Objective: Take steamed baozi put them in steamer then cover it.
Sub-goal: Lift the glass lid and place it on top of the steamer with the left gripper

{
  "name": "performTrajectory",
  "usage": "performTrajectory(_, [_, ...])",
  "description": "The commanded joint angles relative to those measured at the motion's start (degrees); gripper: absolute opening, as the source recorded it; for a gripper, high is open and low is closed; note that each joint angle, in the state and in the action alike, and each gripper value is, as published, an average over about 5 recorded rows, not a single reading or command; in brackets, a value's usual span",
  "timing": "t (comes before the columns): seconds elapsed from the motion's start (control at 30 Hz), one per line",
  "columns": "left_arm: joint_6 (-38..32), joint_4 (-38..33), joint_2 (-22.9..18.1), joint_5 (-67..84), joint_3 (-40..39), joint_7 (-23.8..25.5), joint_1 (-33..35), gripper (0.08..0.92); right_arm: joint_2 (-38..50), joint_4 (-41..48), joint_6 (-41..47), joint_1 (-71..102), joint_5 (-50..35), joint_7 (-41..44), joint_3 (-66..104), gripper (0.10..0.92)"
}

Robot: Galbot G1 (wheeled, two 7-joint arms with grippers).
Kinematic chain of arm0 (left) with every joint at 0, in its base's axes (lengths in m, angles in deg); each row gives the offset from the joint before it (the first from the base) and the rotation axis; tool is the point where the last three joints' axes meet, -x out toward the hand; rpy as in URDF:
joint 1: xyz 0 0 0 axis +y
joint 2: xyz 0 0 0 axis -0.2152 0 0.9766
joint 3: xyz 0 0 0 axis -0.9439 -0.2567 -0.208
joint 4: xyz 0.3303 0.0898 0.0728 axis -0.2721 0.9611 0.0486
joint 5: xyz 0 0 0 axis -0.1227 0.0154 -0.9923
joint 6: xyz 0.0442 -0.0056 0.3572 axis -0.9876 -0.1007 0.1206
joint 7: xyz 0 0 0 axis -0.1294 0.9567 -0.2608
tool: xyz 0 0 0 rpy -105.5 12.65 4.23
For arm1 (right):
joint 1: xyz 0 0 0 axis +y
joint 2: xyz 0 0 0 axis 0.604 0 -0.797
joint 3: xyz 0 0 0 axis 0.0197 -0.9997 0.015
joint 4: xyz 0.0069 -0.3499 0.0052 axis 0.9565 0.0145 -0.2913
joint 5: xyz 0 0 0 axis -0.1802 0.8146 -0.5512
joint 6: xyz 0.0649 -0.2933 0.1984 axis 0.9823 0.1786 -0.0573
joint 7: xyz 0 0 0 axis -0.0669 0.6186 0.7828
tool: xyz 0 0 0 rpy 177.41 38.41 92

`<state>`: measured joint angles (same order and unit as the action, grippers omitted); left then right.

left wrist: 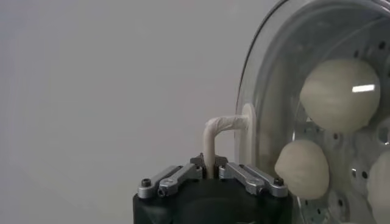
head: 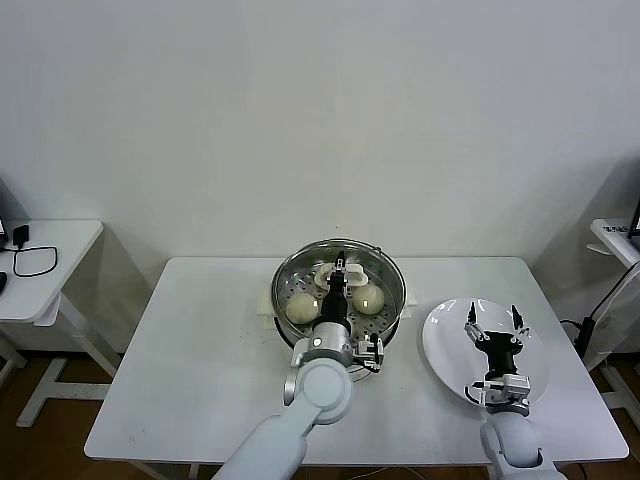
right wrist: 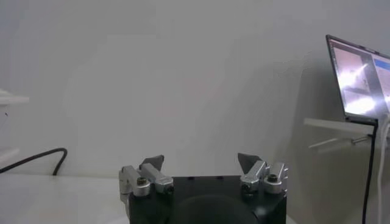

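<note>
Baozi (head: 301, 307) sit inside the steamer (head: 390, 290); left hand (head: 340, 272) grips the cover (left wrist: 268, 79) by its handle over the steamer. Right hand (head: 494, 322) spread wide beside it, idle. Only release left, likely.

The steamer (head: 340, 290) stands at the middle of the table (head: 200, 370), toward its back edge, with baozi (head: 303, 308) lying inside under the cover (head: 338, 275). A plate (head: 445, 350) lies to its right, near the table's right edge
</note>
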<state>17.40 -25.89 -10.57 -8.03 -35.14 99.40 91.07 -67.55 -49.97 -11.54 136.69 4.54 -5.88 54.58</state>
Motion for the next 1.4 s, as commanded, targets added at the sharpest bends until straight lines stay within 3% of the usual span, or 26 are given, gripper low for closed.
performTrajectory(0.03, [-0.24, 1.30, -0.28, -0.82, 0.33, 0.60, -0.38, 0.192, -0.27, 0.18, -0.32, 0.03, 0.21, 0.02, 0.40, 0.823])
performTrajectory(1.17, [-2.17, 2.65, -0.54, -0.37, 1.67, 0.51, -0.14, 0.195, -0.45, 1.07, -1.07, -0.56, 0.48, -0.04, 1.28, 0.823])
performTrajectory(1.4, [-1.84, -0.31, 0.14, -0.25, 1.91, 0.54, 1.66, 0.353, -0.39, 1.21, -1.55, -0.55, 1.33, -0.03, 1.30, 0.823])
